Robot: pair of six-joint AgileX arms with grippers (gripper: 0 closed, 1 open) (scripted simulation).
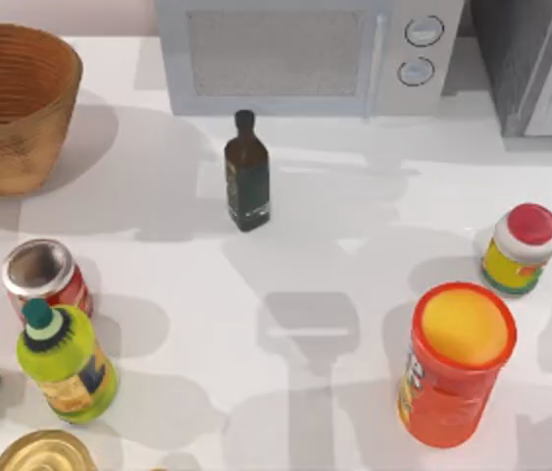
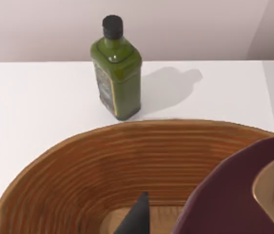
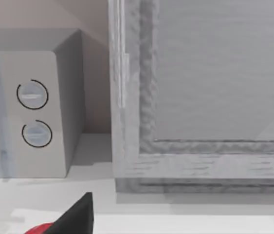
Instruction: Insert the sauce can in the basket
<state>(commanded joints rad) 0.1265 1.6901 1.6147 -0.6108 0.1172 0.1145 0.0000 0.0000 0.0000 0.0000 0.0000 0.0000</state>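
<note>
The basket (image 1: pixel 11 108) looks woven, its ribbed tan walls matt. The red can (image 1: pixel 45 277) has a shiny metal top. The green bottle (image 2: pixel 116 73) appears glossy, like glass. The table (image 1: pixel 334 265) is smooth, matt white. The orange canister (image 1: pixel 457 363) looks like glossy plastic.

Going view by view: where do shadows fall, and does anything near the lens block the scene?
Top view: soft grey shadows overlap across the middle of the table; the basket shades the tabletop to its right. Left wrist view: the green bottle throws a bottle-shaped shadow; the sauce can looms close, hiding part of the basket. Right wrist view: the microwave has a shaded side.
</note>
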